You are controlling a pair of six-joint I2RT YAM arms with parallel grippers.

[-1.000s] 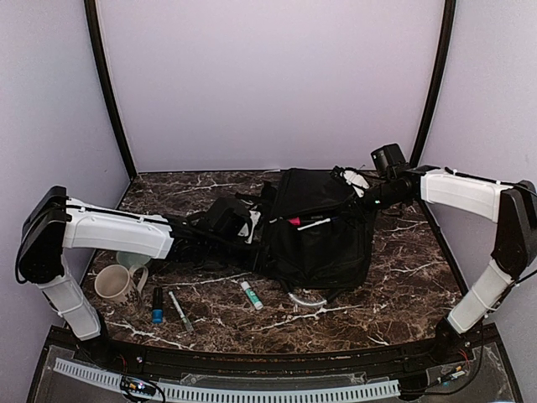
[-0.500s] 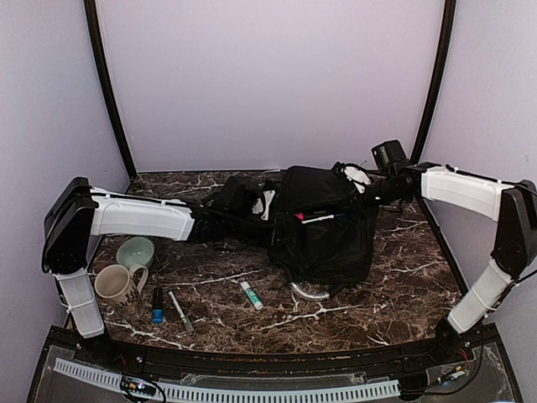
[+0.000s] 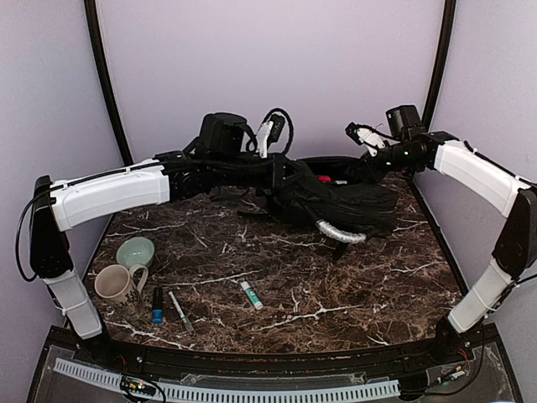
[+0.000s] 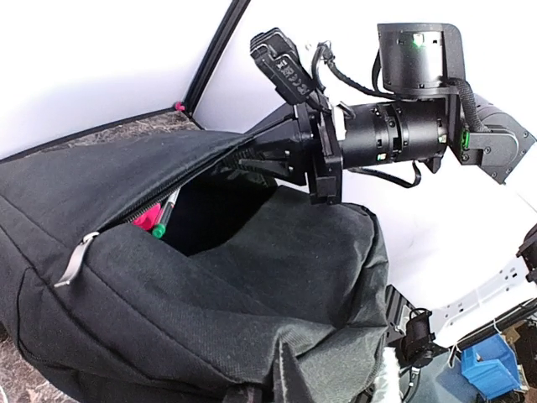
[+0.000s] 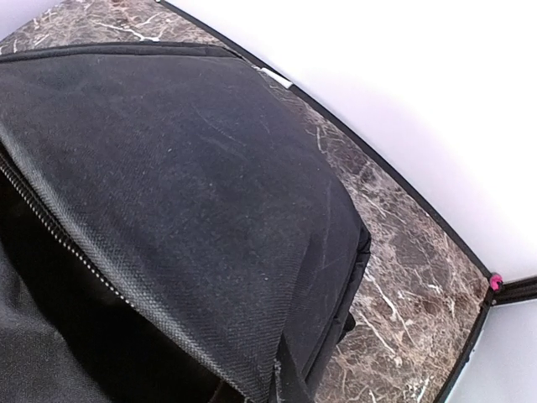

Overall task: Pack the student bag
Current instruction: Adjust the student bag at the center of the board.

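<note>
Our left gripper [image 3: 282, 175] and right gripper [image 4: 256, 159] both pinch open edges of the big black soft fabric backpack [image 3: 361, 203], up at 12 o'clock.

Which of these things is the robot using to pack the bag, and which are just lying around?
For the job: large black fabric backpack, gripped by the left gripper and right gripper; probably still to pack: white pen, green-and-white stick, blue-tipped black tube.
Likely just lying about: cream ceramic mug, pale green bowl.
</note>
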